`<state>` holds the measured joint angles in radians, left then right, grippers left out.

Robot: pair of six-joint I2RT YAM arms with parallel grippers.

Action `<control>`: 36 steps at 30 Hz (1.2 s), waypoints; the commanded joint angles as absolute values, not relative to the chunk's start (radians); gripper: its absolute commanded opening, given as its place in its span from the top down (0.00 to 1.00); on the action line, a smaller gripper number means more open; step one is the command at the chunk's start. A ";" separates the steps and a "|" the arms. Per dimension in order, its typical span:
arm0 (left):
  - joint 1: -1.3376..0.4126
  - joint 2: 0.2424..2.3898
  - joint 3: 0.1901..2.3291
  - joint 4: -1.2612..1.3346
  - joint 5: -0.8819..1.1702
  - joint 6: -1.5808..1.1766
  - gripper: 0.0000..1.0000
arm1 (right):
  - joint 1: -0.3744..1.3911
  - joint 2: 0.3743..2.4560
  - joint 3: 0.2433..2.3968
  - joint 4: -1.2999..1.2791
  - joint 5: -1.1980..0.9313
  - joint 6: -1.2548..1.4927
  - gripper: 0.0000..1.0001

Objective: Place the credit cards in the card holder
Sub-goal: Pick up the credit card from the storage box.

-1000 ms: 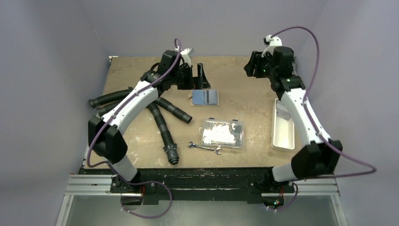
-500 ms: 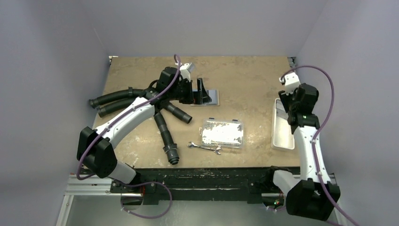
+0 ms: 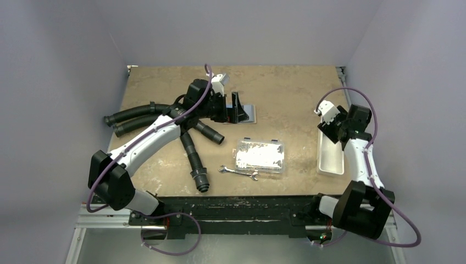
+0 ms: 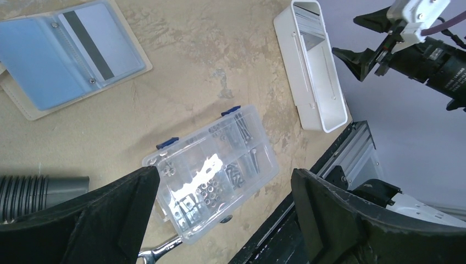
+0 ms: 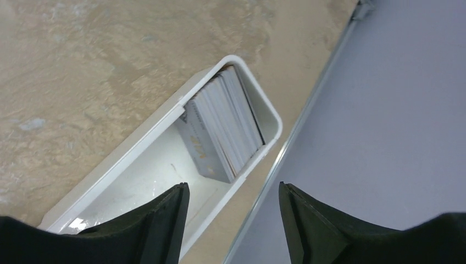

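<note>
Card holder (image 4: 71, 55) lies open on the table (image 4: 220, 55), left end effector (image 4: 225, 176) spread wide beside it. Credit cards (image 5: 225, 124) stand stacked in the white tray (image 5: 272, 118), right end effector (image 5: 232, 190) parted overhead; clear box (image 4: 214, 170) sits between.

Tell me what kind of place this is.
Probably a robot lab test cell: blank walls box in a worn table fronted by an aluminium rail, with mismatched props: hoses, a wrench, a clear parts box.

The mottled tan table (image 3: 286, 93) carries black corrugated hoses (image 3: 189, 151) at left, an open grey-blue, tan-edged card holder (image 4: 60, 60), a clear plastic compartment box (image 3: 259, 155), a silver wrench (image 3: 238, 173) just beside it, and a white rectangular tray (image 3: 329, 159) at right.
</note>
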<state>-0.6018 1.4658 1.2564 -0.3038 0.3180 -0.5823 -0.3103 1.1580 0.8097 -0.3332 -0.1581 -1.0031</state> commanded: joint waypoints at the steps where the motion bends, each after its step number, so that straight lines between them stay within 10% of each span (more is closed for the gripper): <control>1: -0.604 1.465 1.290 -0.288 0.314 -0.561 0.01 | -0.336 1.195 0.825 -0.382 -0.295 -1.154 0.31; 36: -0.583 1.529 1.296 -0.293 0.346 -0.555 0.01 | -0.334 1.413 0.765 -0.114 -0.154 -1.268 0.30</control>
